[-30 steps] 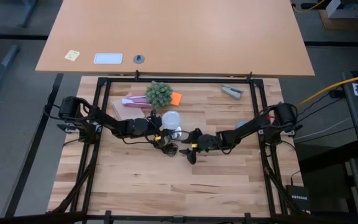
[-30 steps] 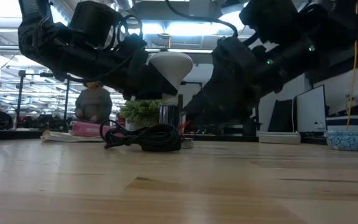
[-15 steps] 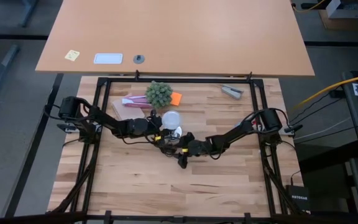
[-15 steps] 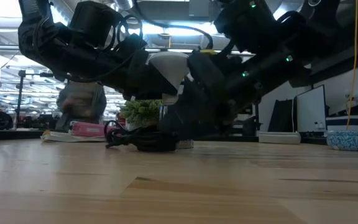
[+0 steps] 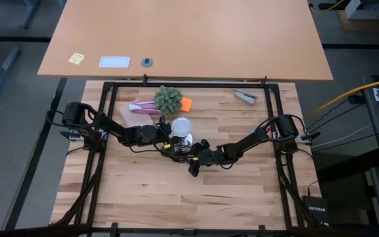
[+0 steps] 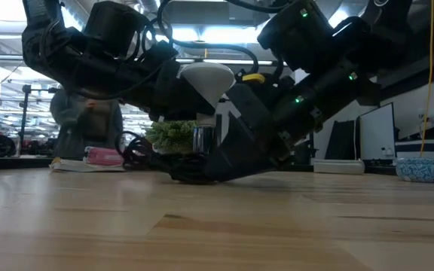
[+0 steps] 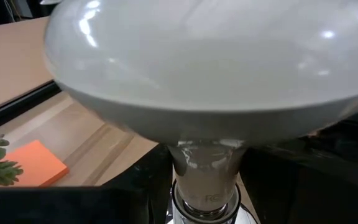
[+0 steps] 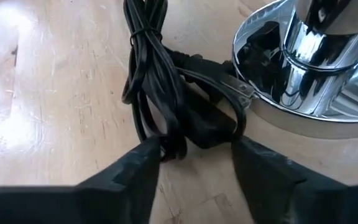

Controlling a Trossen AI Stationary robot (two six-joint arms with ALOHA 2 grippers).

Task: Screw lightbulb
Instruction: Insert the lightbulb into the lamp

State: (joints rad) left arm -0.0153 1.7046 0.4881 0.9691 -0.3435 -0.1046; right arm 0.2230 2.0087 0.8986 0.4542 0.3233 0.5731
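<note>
Left jaws clamped on lightbulb (image 5: 181, 125); right jaws parted astride bundled black cord (image 8: 166, 99) beside socket base (image 8: 316, 93)

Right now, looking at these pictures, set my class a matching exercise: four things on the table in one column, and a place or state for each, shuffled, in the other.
Things:
1. lightbulb
2. bundled black cord
3. orange sticky pad
4. small green plant

Descriptions:
A. lies flat beside the plant
B. stands dome-up over the chrome socket base, held by the left gripper
C. lies on the wood between the right gripper's fingers
D. stands at the table's far side, behind the bulb

Pairs: 1-B, 2-C, 3-A, 4-D
</note>
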